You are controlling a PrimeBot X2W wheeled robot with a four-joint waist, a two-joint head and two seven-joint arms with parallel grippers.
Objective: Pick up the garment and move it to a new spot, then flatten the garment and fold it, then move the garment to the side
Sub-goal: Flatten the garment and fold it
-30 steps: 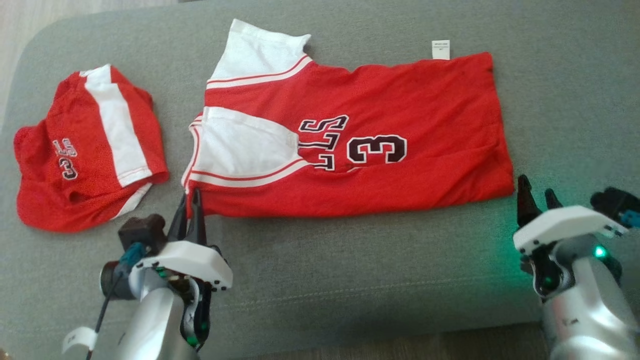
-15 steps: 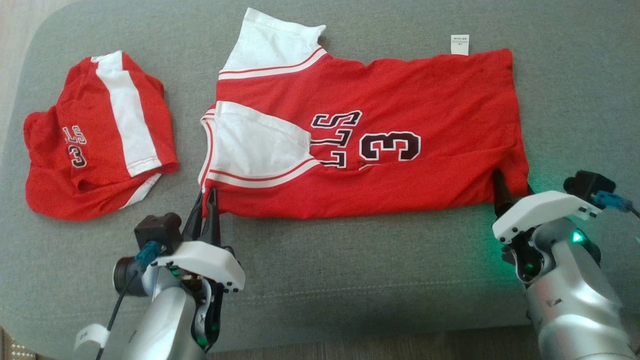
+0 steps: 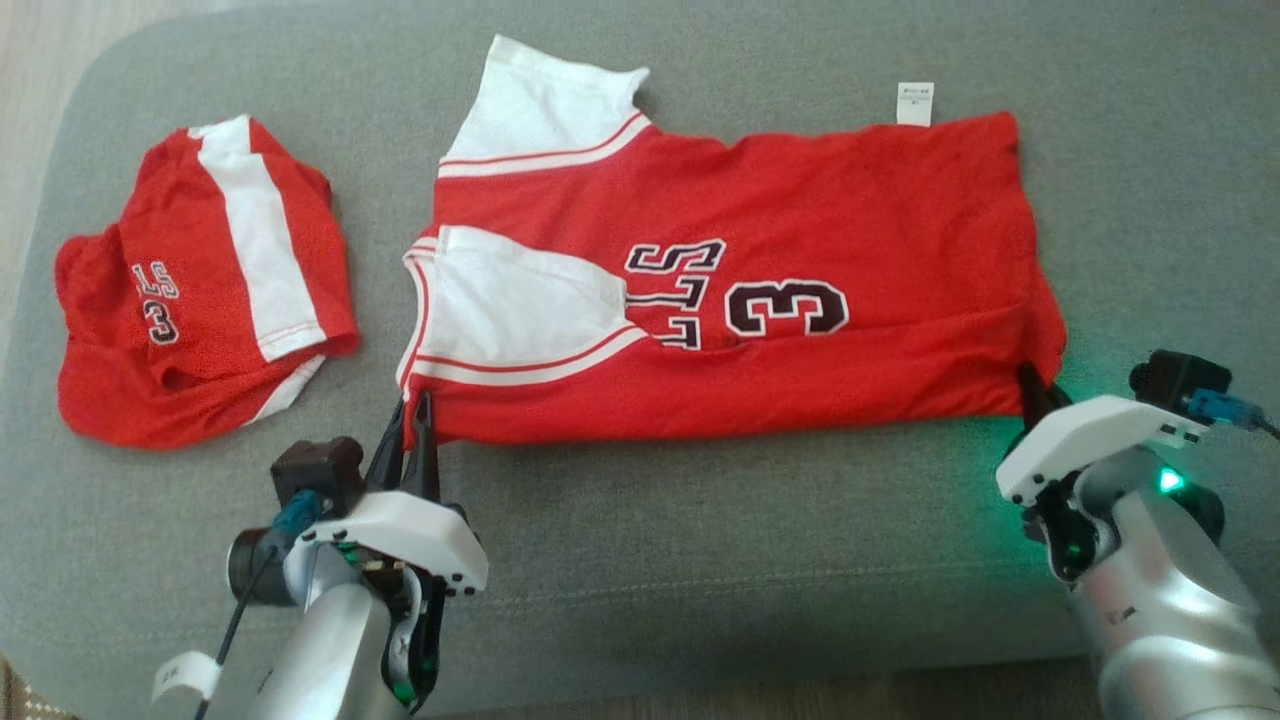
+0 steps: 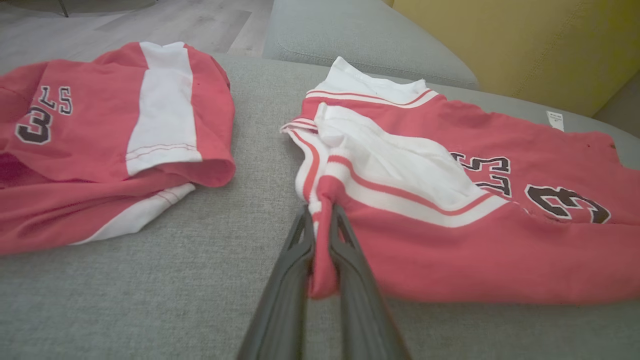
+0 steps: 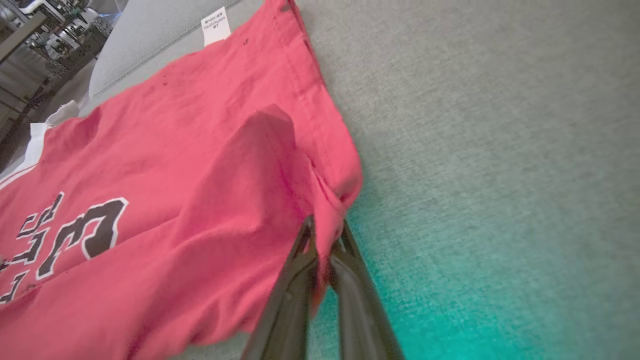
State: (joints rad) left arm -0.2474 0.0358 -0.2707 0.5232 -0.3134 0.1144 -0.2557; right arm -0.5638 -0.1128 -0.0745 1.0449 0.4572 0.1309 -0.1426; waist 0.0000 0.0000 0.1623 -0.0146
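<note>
Pinching the red shirt [image 3: 800, 200], flat on the gray couch [image 3: 700, 560], at 2 near corners: with the left end effector [image 3: 415, 412] as before, with the right end effector [image 3: 1030, 382] only just now. Ready to fold.

From the head camera I look steeply down on the spread red jersey [image 3: 730, 200], its whole length in frame on the grey cushion [image 3: 700, 560]. My left wrist camera sits low and close at the jersey's collar corner, facing along the left gripper [image 4: 320, 212] across the cloth toward a yellow surface [image 4: 525, 45] beyond the jersey. My right wrist camera, tilted, sits close at the hem corner behind the right gripper [image 5: 327, 225], looking back toward the collar. All three share the jersey's number 3 [image 3: 787, 308] and white tag [image 3: 914, 103]; head and left wrist also share the red shorts [image 3: 200, 300] beside the collar end.
</note>
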